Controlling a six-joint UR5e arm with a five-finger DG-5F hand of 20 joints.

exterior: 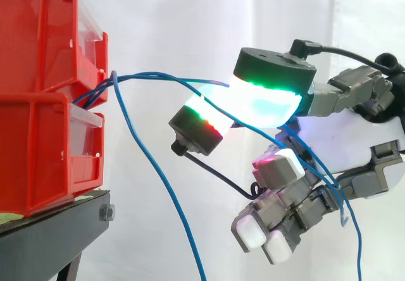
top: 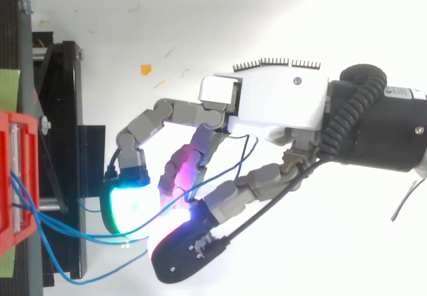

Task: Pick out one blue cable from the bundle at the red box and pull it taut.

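You see robot hand [top: 273, 109] just right of red bins [exterior: 38, 135]. Two glowing pads [exterior: 266, 100] pinched onto one blue cable [exterior: 168, 75], other fingers curled under. Cable runs from gap between stacked bins across to pads, gently bowed, not straight. Other blue strands [exterior: 166, 192] hang loose beside black stand [exterior: 57, 230].

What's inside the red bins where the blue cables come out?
The blue cables emerge between the two stacked red bins and run to the hand. The bins' walls hide where they start.
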